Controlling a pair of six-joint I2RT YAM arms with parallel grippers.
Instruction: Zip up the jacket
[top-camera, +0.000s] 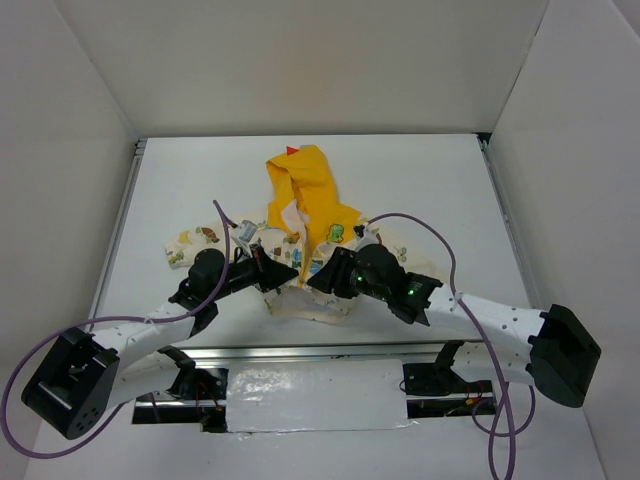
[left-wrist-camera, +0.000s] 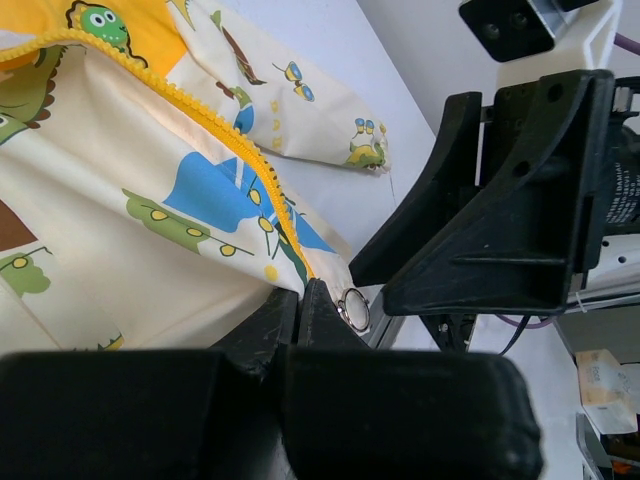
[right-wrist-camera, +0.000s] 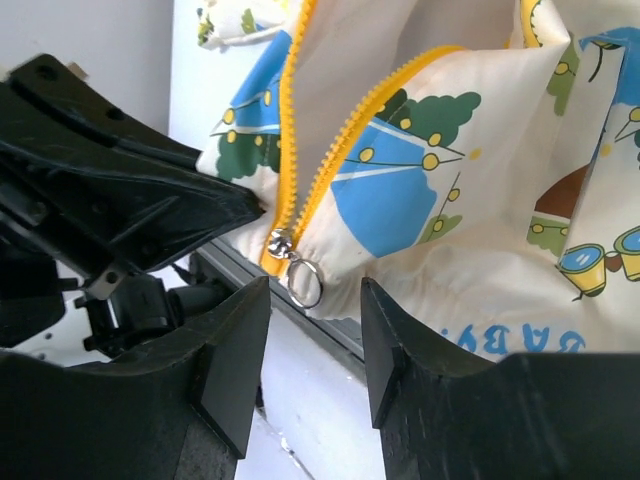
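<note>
The jacket (top-camera: 300, 235) lies crumpled in the middle of the white desk (top-camera: 450, 180), its yellow hood (top-camera: 305, 185) thrown toward the top of the frame and its cream printed body bunched toward the bottom. One sleeve (top-camera: 195, 240) runs out to the left. Both arms reach in from the lower corners and meet at the jacket's lower edge, so their black bodies cover much of the hem in the top view.

The left tool (left-wrist-camera: 303, 300) is clenched on the jacket's bottom corner, right beside the foot of the yellow zip (left-wrist-camera: 230, 130). In its wrist view the cloth runs into the closed tips, and the metal ring pull (left-wrist-camera: 354, 308) hangs just to the right of them. The black bulk of the other arm fills the right side of that view, close to the ring.

The right tool (right-wrist-camera: 315, 290) is released, its two fingers (right-wrist-camera: 235, 350) standing apart at the bottom of its wrist view. The ring pull (right-wrist-camera: 306, 283) dangles in the gap between them, touching neither finger as far as I can tell. The silver slider (right-wrist-camera: 279, 241) sits just above it at the bottom end of the zip, whose two rows of teeth spread apart toward the top of the frame. The left tool's (right-wrist-camera: 150, 190) dark wedge comes in from the left, its tip against the hem next to the slider.

A purple cable (top-camera: 430, 225) arcs over the right arm. Plain white walls (top-camera: 300, 60) close in the desk on three sides, and a metal rail (top-camera: 330, 350) runs along its lower edge.
</note>
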